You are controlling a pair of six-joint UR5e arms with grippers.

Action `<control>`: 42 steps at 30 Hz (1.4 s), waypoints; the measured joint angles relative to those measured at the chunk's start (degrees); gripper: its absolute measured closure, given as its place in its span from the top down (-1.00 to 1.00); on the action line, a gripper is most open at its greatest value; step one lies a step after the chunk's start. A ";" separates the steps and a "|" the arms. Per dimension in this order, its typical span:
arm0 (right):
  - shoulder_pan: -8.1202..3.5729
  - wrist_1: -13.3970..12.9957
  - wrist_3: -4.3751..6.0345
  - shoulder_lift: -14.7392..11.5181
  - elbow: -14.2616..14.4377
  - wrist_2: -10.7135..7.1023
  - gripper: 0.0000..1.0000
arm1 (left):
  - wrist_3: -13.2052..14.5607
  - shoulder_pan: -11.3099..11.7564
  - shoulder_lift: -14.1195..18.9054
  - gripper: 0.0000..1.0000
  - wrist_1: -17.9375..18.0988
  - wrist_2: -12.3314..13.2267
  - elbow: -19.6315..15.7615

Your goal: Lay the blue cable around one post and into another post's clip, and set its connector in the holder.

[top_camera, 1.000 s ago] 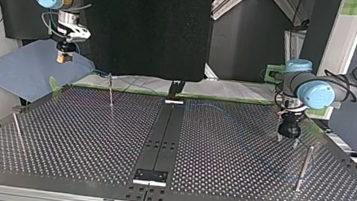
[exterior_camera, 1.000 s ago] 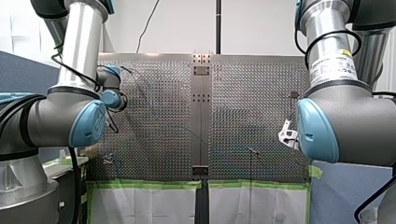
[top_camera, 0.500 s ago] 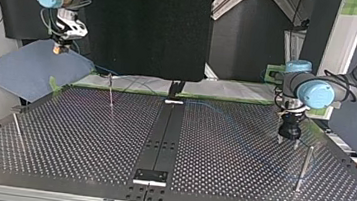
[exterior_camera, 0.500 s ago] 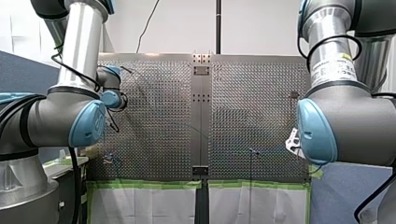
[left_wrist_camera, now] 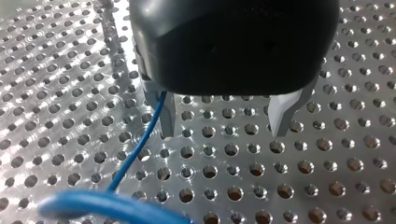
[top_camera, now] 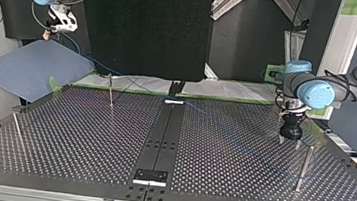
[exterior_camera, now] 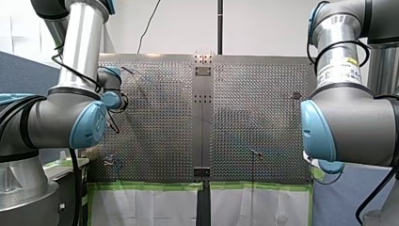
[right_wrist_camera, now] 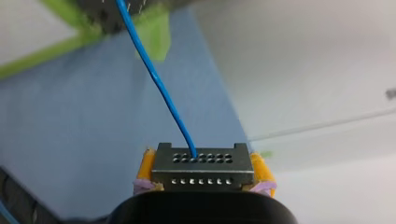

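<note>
over the last second, raised and swung the right gripper (top_camera: 47, 35) up and out past the corner of the perforated metal table (top_camera: 237, 187), toward the top view's left, above the slate-blue sheet (top_camera: 24, 66). gone from the front view now, hidden behind the big elbow. in the right wrist view, pinching the small black multi-hole connector (right_wrist_camera: 201, 167) squarely between the yellow pads (right_wrist_camera: 148, 169), with the thin blue cable (right_wrist_camera: 160, 86) leaving its face in a straight run.

with that lift, drew the cable off the plate into a nearly taut line: down past the slim metal post with a small head (top_camera: 111, 93), across the black centre strip (top_camera: 163, 134), toward the left gripper (top_camera: 289, 141). hardly shifted that one: low over the table, just beside the plain upright metal post (top_camera: 303, 166) at the top view's right, metal fingers (left_wrist_camera: 281, 114) spread wide, gripping nothing. cable running alongside the other finger; contact hard to tell.

reads as slack being taken out before routing. nothing wrapped around a post yet, nothing in a clip, connector in the air off the table's corner. no holder made out with any confidence. taut line beside an open gripper: likely to slide sideways unless guided or clamped.
</note>
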 joint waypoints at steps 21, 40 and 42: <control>-5.00 2.77 1.51 1.39 0.03 3.13 -1.00 | 0.29 -0.07 -0.43 1.00 0.18 -0.30 0.00; -5.24 2.44 1.52 1.64 0.03 2.75 -1.00 | 1.53 -0.30 -7.41 1.00 0.49 -0.54 0.00; -5.24 2.43 1.52 1.65 0.03 2.55 -1.00 | 1.17 -0.24 -7.47 1.00 0.46 -0.46 0.00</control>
